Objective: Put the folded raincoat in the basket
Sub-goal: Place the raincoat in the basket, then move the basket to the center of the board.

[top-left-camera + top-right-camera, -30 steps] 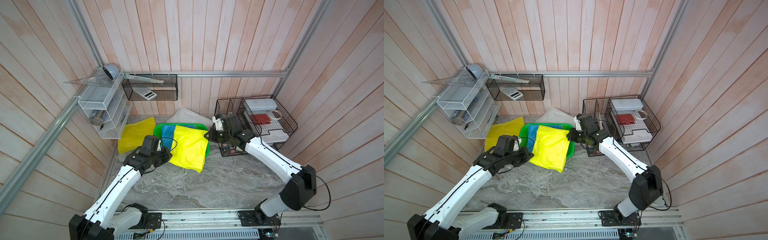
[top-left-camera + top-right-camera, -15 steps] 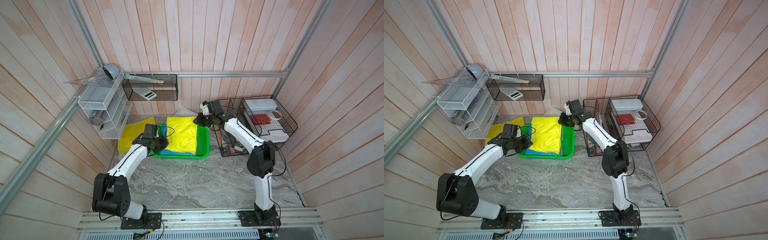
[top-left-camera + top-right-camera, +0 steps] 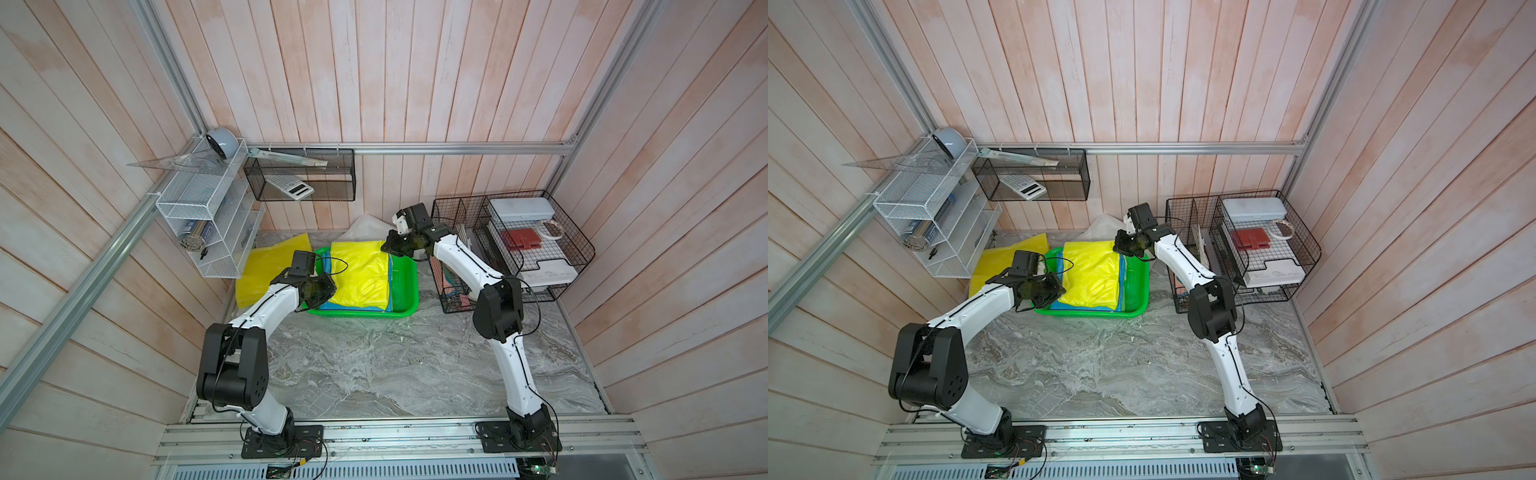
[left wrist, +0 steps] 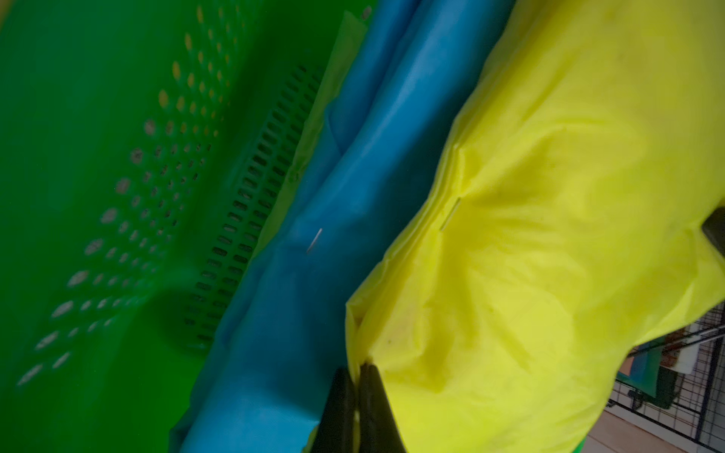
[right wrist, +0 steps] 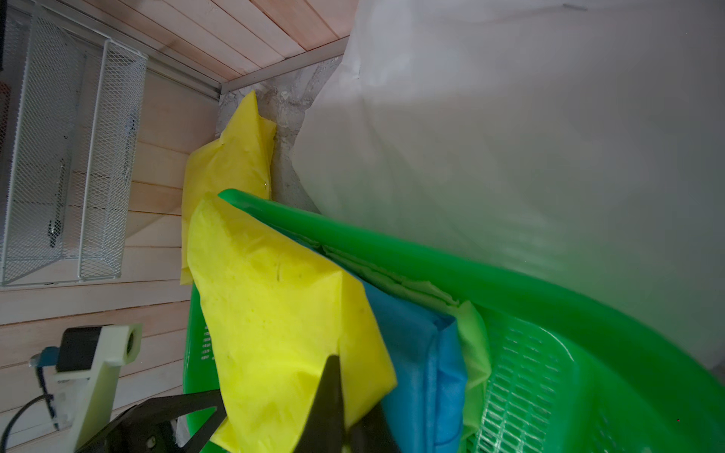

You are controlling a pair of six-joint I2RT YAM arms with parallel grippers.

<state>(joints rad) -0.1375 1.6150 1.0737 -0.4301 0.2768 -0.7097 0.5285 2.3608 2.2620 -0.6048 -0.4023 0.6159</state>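
Raincoat (image 3: 361,272) is laid in the basket (image 3: 411,286), corners pinched by both clamped-shut claws: left gripper (image 3: 322,291) is angled down at 7 o'clock, right gripper (image 3: 390,248) reached over at 1 o'clock.

From aloft before the basket (image 3: 365,312), yellow raincoat (image 3: 361,274) now down inside it.

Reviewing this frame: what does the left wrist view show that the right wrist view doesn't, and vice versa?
Left wrist only: the left claw shut on the yellow raincoat's edge, and a corner of the black wire organiser. Right wrist only: the right claw shut on the raincoat, the white mesh shelf, a white sheet behind the basket, another yellow sheet by the wall. Both: the raincoat over a blue layer in the green basket.
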